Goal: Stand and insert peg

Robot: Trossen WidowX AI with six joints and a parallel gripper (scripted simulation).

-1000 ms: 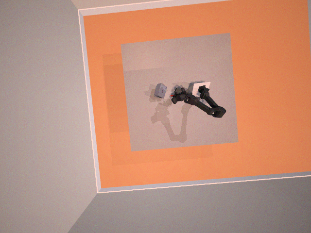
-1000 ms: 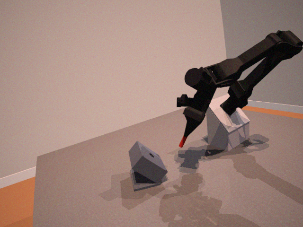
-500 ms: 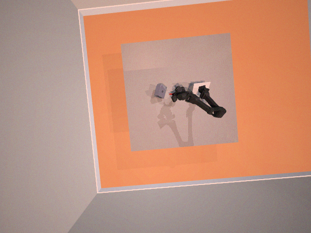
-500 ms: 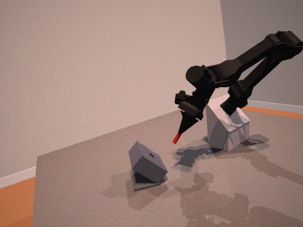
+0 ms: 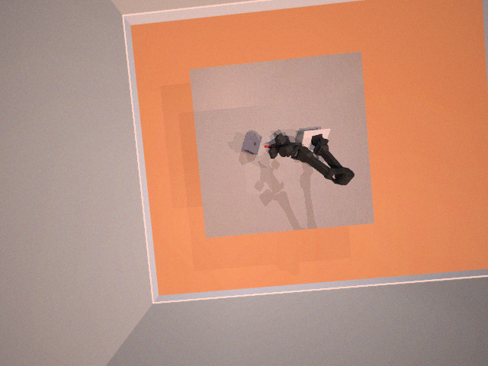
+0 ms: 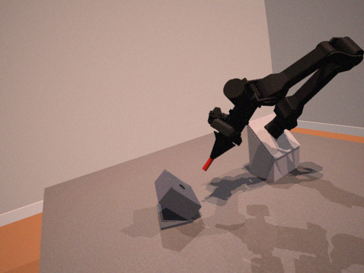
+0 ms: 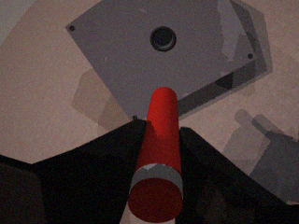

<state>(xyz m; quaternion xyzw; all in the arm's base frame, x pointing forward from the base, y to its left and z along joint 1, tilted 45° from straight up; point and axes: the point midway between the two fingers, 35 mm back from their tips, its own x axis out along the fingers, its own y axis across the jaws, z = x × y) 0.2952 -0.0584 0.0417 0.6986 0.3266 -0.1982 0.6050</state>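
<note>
My gripper [image 6: 212,157] [image 7: 161,133] is shut on the red peg [image 5: 268,146] [image 6: 207,164] [image 7: 163,109], above the table. The peg's white band is at the end near the wrist camera; its plain end points out beyond the fingertips, down and toward the sloped panel [image 5: 248,142] [image 6: 173,180] [image 7: 117,42]. The hole [image 5: 255,143] [image 6: 182,186] [image 7: 163,38] shows in the panel's face. In the wrist view it lies straight beyond the plain end, with a gap. The peg is tilted and touches neither the panel nor the table.
The panel stands on a thin base plate [image 6: 176,225]. The arm's pale angular mount [image 5: 311,135] [image 6: 261,158] stands behind the gripper. Arm shadows fall on the grey table [image 5: 331,78] [image 6: 88,205]. Small dark dots mark the panel's corners in the wrist view.
</note>
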